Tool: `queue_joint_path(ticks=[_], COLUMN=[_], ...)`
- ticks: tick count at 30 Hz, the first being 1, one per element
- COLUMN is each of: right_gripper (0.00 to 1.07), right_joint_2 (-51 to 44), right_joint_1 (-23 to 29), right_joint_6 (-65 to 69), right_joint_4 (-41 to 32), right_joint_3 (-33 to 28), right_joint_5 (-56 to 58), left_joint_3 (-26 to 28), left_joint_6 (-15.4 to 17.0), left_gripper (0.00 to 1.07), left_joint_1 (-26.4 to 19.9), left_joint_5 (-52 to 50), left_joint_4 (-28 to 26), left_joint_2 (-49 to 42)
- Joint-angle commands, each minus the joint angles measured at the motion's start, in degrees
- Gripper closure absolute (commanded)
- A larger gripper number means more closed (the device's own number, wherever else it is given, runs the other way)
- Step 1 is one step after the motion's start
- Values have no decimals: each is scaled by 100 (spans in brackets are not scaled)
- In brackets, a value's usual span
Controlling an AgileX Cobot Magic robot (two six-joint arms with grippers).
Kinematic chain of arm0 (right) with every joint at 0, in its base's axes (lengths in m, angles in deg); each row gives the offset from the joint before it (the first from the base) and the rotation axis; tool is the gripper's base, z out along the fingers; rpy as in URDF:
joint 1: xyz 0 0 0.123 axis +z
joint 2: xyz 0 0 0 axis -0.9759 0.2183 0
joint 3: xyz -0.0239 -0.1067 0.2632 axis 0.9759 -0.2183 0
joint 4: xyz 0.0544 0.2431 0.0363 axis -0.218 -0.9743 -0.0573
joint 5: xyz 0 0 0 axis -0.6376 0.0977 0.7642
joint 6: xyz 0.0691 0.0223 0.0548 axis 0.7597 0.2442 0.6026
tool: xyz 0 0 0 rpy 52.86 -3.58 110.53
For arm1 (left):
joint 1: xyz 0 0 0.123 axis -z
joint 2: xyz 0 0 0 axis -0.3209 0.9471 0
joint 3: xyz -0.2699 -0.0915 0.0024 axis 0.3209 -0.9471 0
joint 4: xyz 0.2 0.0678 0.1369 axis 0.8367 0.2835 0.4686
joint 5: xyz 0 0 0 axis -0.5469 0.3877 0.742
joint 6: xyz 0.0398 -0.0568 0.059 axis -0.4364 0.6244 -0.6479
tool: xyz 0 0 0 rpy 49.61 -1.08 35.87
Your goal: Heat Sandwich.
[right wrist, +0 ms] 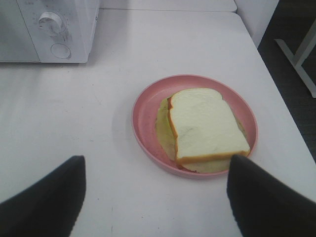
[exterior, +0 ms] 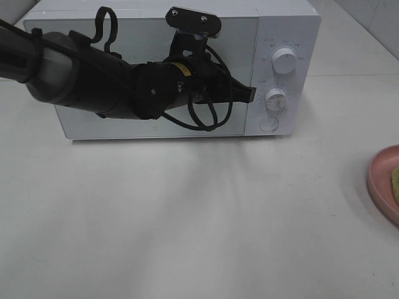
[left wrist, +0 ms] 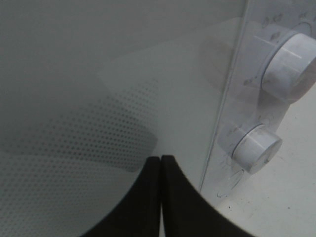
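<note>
White table [right wrist: 74, 113], white-bread sandwich [right wrist: 207, 126]

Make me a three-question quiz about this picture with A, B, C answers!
1. Where is the sandwich?
A. inside the microwave
B. on the plate
C. in a claw

2. What colour is the plate?
A. pink
B. blue
C. yellow

3. How is the left claw?
A. wide open
B. holding bread
C. shut, holding nothing

Answers:
1 B, it lies on the plate out on the table.
2 A, the rim is pink.
3 C, its fingers press together before the closed microwave door.
</note>
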Motion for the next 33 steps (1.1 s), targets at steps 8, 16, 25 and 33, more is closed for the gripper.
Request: queue_joint_path(ticks=[8,16,25,33], right_gripper=[31,31,31,31], right_joint_2=[-155,-155,-155,-155], right_joint_1=[-40,-40,-40,-40], right_joint_6=[-29,-29,-29,-29], right_joint_4=[11,11,11,11], right_joint_3=[0,0,0,0], right_joint_5=[-40,-40,-40,-40], left_joint_3=[-688,-1083,-1083,-1083], left_joint_6=[23,-120,-74,-97], left_gripper=[106,103,22,3], left_joint_1=[97,189,183,183], left_joint_5=[-401,195,1988,3736], left_joint_4=[-246,-201,-212,206], left_joint_2=[-516,-1060,-1530,-2114])
